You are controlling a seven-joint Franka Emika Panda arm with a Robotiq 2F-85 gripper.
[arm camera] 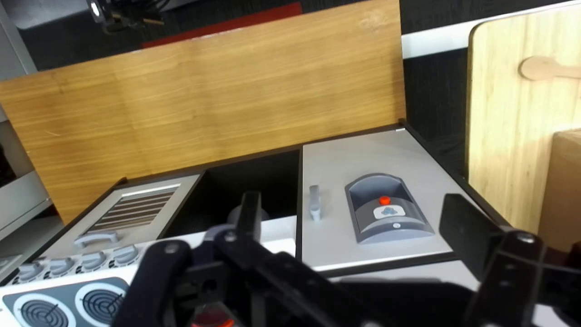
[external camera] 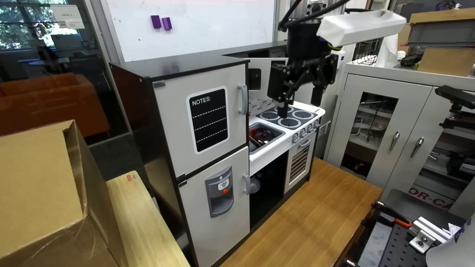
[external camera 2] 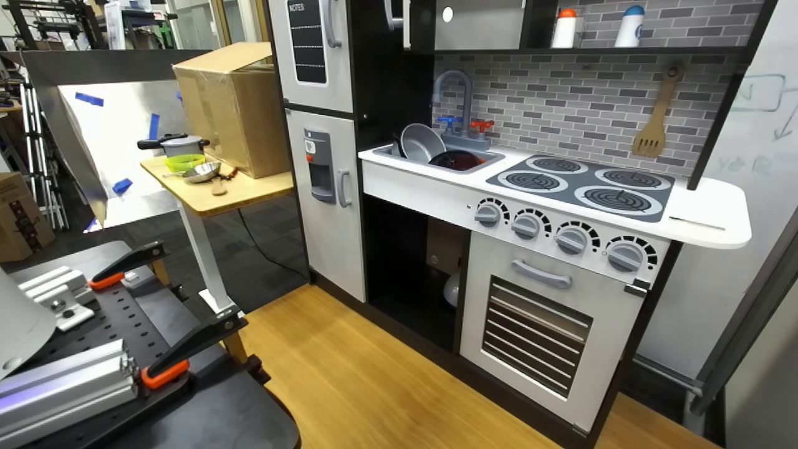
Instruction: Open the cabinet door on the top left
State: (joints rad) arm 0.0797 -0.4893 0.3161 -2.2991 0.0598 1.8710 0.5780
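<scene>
The cabinet door (external camera: 207,119) is white with a black NOTES panel and stands shut in an exterior view. Its vertical grey handle (external camera: 242,99) is near the door's right edge. The door (external camera 2: 315,62) and handle (external camera 2: 330,24) also show in an exterior view, cut off at the top. In the wrist view only a strip of the door (arm camera: 454,272) shows behind the jaws. My gripper (external camera: 300,104) is open and empty. It hangs to the right of the handle, apart from it, its fingers pointing down. In the wrist view the jaws (arm camera: 354,204) are wide apart with nothing between them.
Below is the white dispenser door (external camera: 193,230). A stove top (external camera: 285,118) and a sink (external camera 2: 483,163) with pans are beside the fridge. A white door edge (external camera 2: 406,25) juts out by the upper cupboard. A cardboard box (external camera: 41,193) stands left.
</scene>
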